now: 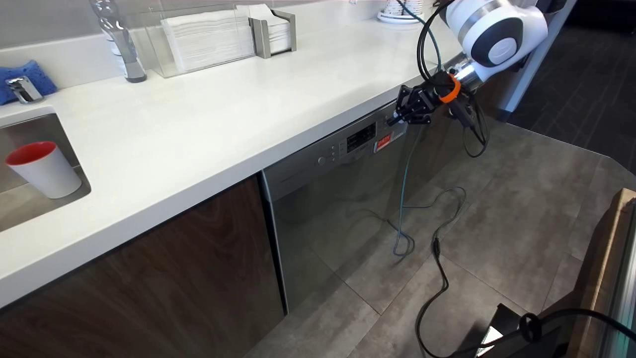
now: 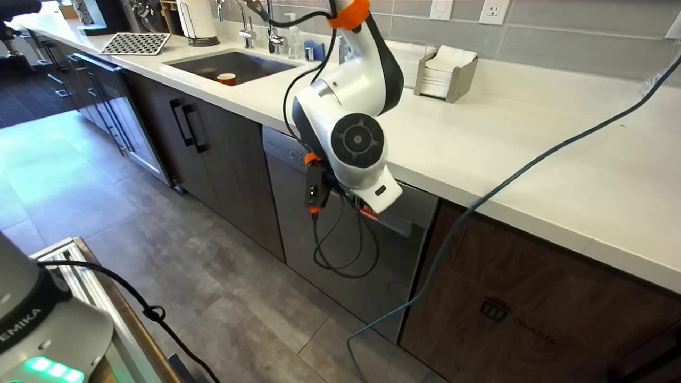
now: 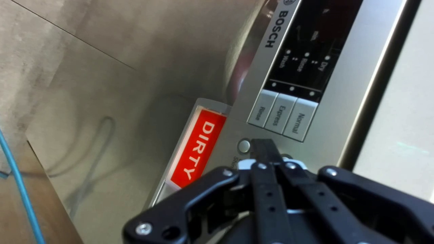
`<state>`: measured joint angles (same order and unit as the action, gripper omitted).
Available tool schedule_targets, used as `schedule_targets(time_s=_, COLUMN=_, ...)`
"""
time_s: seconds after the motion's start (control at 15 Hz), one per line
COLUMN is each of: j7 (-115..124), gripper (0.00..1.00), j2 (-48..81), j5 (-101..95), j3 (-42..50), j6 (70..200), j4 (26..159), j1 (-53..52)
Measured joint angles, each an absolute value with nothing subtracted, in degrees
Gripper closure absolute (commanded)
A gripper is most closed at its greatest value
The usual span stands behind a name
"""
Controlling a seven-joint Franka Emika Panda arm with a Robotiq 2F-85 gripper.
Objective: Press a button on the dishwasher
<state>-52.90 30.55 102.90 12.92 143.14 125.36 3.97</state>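
Observation:
The dishwasher's grey steel front (image 1: 328,214) shows in both exterior views, partly behind the arm in an exterior view (image 2: 298,207). Its control strip (image 3: 325,132) fills the wrist view's right part, with a dark display (image 3: 315,44) and buttons marked Rinse, Express and Normal (image 3: 298,122). My gripper (image 3: 266,150) is shut, its dark fingertips together just below these buttons. The tips lie right beside a round silver button (image 3: 244,146); another round button (image 3: 287,156) is mostly hidden behind them. I cannot tell whether the tips touch the panel. In an exterior view the gripper (image 1: 393,119) is at the strip's far end.
A red DIRTY sign (image 3: 198,149) sits on the dishwasher by the gripper. The white counter edge (image 1: 318,134) overhangs just above. Cables (image 2: 346,266) hang from the wrist. A teal cable (image 2: 452,234) crosses in front. Brown cabinet doors (image 1: 164,278) flank the dishwasher.

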Motion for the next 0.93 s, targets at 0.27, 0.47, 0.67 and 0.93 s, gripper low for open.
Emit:
schedule_targets(time_s=0.27, j7=-52.6, gripper=1.00, j2=30.7, j5=103.2, j3=12.8, j6=142.5, j4=125.4, j1=4.3)
schedule_targets(time_s=0.47, j7=-52.5, gripper=1.00, j2=30.8, j5=104.4, j3=12.8, j6=141.0, j4=125.6, j1=5.0)
schedule_targets(time_s=0.67, j7=-52.6, gripper=1.00, j2=31.0, j5=106.2, j3=12.8, j6=139.9, j4=125.8, j1=5.3)
schedule_targets(time_s=0.93, j7=-52.7, gripper=1.00, j2=31.0, j5=108.6, j3=12.7, j6=139.8, j4=126.2, j1=5.2)
